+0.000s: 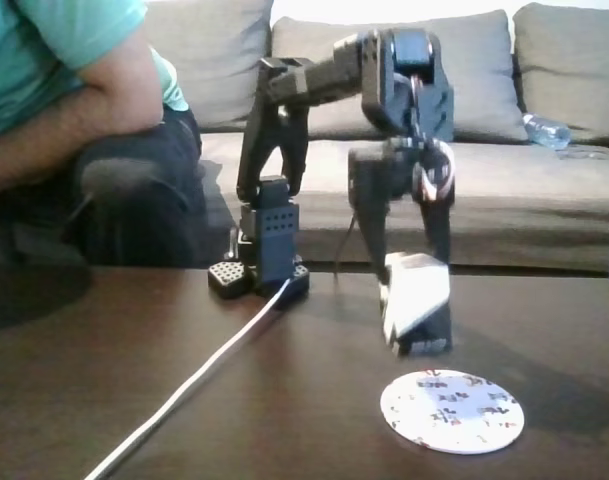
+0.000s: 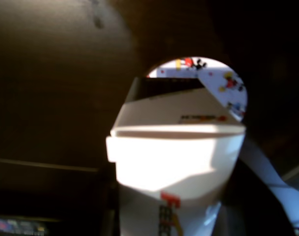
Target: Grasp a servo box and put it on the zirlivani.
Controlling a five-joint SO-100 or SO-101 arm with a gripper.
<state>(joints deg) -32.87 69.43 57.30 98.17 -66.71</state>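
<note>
- The black two-finger gripper point(image 1: 416, 300) is clamping the servo box point(image 1: 417, 303), a small cardboard carton with a white top and a black lower part cut on the diagonal; the fingers are closing in on its sides only as far as the carton's width allows.
- In the fixed view the carton is hanging tilted between the fingers, clear of the table, and its edges are looking blurred.
- In the wrist view the same carton point(image 2: 176, 147) is sitting right in front of the lens, its white face glowing in bright light, with small red and yellow print showing low on it.
- Just below and forward of the fingers, the zirlivani point(image 1: 452, 410) is lying flat: a round white disc speckled with small reddish and dark marks, wider than the carton, and apart from it.
- In the wrist view the disc point(image 2: 228, 86) is peeking out past the carton's far edge.
- Further out, the dark brown wooden table point(image 1: 104, 340) is carrying the arm's black base point(image 1: 267, 262), and a white cable point(image 1: 189, 385) is running from that base toward the near left corner.
- Beyond the table, a grey fabric sofa point(image 1: 544, 170) is stretching across the back, with a clear plastic bottle point(image 1: 546, 131) lying on its seat to the right.
- At far left a person in a teal shirt point(image 1: 54, 50) is sitting with an arm folded.
</note>
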